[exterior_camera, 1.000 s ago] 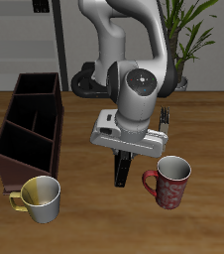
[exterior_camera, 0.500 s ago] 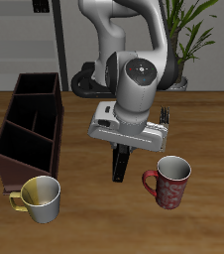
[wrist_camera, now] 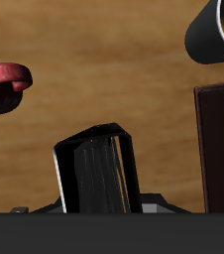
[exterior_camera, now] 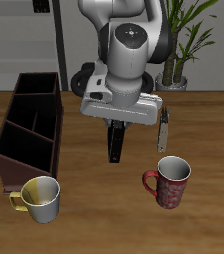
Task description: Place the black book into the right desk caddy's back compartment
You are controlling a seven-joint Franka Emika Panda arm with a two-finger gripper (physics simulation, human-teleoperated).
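1. A brown wooden table [exterior_camera: 213,129] carries the scene; behind it stand a potted plant [exterior_camera: 183,40] and a dark shelf unit [exterior_camera: 25,40] against a pale wall.
2. The gripper [exterior_camera: 117,124] hangs above the table's middle, its jaws closed on the black book [exterior_camera: 115,142], which hangs clear of the wood.
3. The book's long axis runs nearly vertical: its top end is clamped at the gripper, its free end points down toward the table at 6 o'clock.
4. The right desk caddy [exterior_camera: 30,124] lies at about 9 o'clock from the book, well apart; its back compartment [exterior_camera: 40,85] is the end section farthest from the table's front edge.
5. A yellow-handled mug [exterior_camera: 40,198] stands just beside the caddy's front end; a red mug [exterior_camera: 168,182] stands at about 4 o'clock from the book. A small grey metal object [exterior_camera: 164,127] lies near the gripper.
6. The wrist view shows the book's [wrist_camera: 96,171] glossy black cover close up, plus the red mug's handle, the yellow mug's rim [wrist_camera: 218,30] and a caddy wall [wrist_camera: 218,144]. Only the exterior view shows the caddy's dividers and the room.
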